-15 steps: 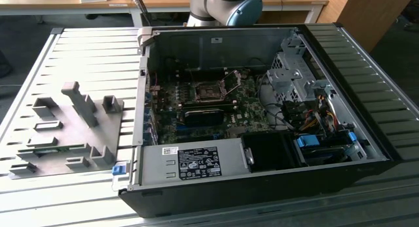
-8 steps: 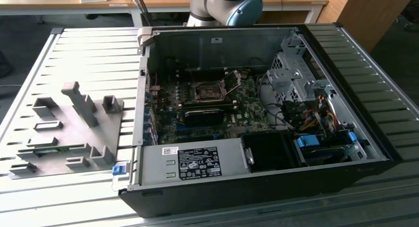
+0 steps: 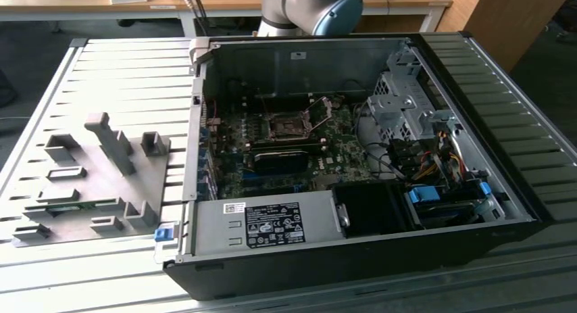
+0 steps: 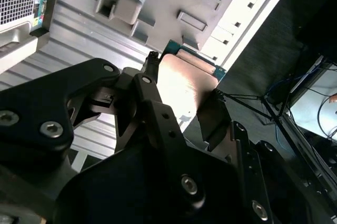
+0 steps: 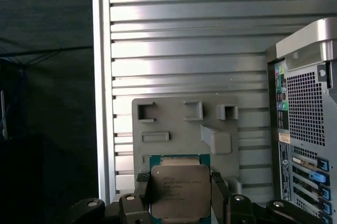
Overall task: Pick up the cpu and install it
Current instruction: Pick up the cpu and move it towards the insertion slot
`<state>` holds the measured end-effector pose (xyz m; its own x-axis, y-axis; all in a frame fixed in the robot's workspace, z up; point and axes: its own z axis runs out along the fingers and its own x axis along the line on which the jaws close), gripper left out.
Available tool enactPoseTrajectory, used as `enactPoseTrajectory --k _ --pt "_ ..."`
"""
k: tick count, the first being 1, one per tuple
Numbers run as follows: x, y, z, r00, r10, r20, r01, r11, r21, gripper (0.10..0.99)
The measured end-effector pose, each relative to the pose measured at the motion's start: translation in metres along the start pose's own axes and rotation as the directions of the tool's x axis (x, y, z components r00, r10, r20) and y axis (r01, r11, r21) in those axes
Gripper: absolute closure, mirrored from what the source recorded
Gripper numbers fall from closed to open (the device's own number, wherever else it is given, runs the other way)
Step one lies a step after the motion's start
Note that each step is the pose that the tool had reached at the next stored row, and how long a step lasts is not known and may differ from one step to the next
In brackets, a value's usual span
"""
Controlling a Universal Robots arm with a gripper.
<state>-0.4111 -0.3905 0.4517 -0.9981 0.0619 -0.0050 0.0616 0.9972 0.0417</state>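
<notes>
Right now your hand (image 5: pixel 180 192) is clamped on the cpu (image 5: pixel 180 188), fingers (image 5: pixel 218 192) on two opposite edges, holding it over the grey fixture plate (image 5: pixel 174 124) on the slatted surface (image 5: pixel 184 50), beside the computer case (image 5: pixel 305 118)

Case (image 3: pixel 298 59) side's off, so the socket (image 3: pixel 290 127) is reachable from straight above. The drive cage (image 3: pixel 401 100) and cables (image 3: pixel 423 157) crowd the exterior view's right, with a black block (image 3: pixel 284 159) just beside it.

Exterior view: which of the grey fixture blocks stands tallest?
The long upright fin in the middle of the fixture plate; the other blocks are low and squat.
</notes>
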Motion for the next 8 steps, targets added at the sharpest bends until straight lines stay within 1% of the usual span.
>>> enactPoseTrajectory --k 6,8 --pt "-0.0269 0.0033 0.0016 1.0000 0.000 0.0000 0.000 1.0000 0.000 0.541" --pt "-0.0333 0.0040 0.0021 1.0000 0.000 0.0000 0.000 1.0000 0.000 0.541"
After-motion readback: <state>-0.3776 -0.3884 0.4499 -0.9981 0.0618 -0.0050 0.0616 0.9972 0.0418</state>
